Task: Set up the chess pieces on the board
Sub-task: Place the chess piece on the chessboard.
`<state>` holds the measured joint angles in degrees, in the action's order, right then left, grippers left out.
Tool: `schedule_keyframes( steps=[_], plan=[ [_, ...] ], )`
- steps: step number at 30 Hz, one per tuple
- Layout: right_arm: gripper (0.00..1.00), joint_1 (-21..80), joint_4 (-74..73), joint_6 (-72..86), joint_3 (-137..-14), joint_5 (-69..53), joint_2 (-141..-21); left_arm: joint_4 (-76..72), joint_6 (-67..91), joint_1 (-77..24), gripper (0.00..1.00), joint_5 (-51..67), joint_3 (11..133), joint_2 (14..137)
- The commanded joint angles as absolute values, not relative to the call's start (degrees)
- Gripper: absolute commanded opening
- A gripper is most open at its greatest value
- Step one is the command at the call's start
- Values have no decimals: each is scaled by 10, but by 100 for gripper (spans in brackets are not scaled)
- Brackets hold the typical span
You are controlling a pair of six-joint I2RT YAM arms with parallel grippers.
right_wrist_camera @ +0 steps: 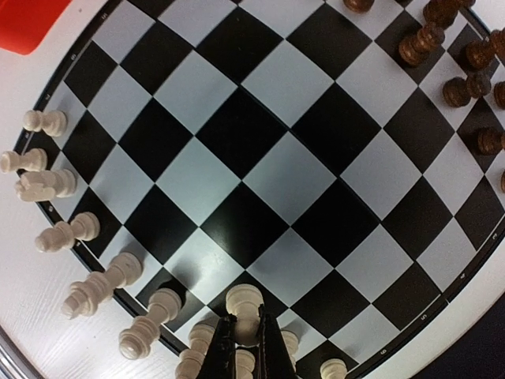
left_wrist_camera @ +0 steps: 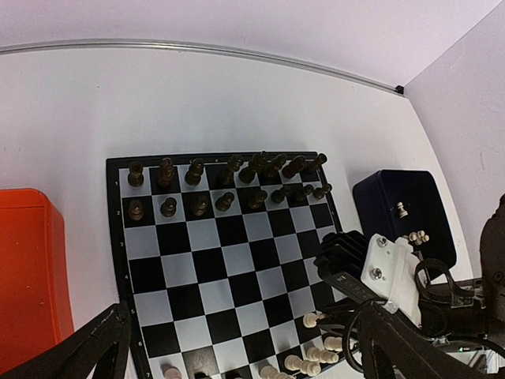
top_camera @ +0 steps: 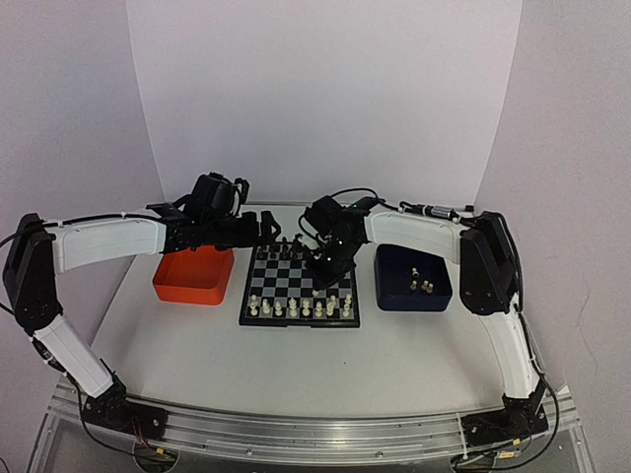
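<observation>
The board is a small, flat square with a matt black border and alternating black and light-grey squares. It lies on the white table between two shallow plastic tubs with rounded corners: the orange tray on its left and the dark blue tray on its right. The black chessmen, glossy turned shapes with round heads, fill the two far ranks. The chess pieces are smooth cream-white plastic with flared bases and knobbed tops. They stand along the near edge of the board, most on the last rank and a few on the rank ahead of it; a few more sit loose in the dark blue tray. The right gripper is lowered over the near right part of the board. Its two thin dark fingers are drawn in to a narrow gap and clamped on the sides of a cream pawn, whose wide base shows just below the fingertips. The cream pawn is over the second rank from the near edge, just beside the other cream pieces; whether its base touches the square cannot be told. The left gripper hovers above the far left part of the board with its jaws spread wide. Its black angular fingers are well apart, with nothing between them.
</observation>
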<state>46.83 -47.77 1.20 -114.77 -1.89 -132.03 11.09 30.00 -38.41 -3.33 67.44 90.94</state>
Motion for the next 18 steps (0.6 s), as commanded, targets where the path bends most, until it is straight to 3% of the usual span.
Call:
schedule_keyframes(
  steps=[1, 18],
  plan=[
    [0, 467, -520, 5, -1170, -2, -1332, 127, 299, -381, 100, -45, 681, 895],
    [0, 467, -529, 18, -1177, -33, -1357, 120, 298, -381, 100, -34, 686, 911]
  ],
)
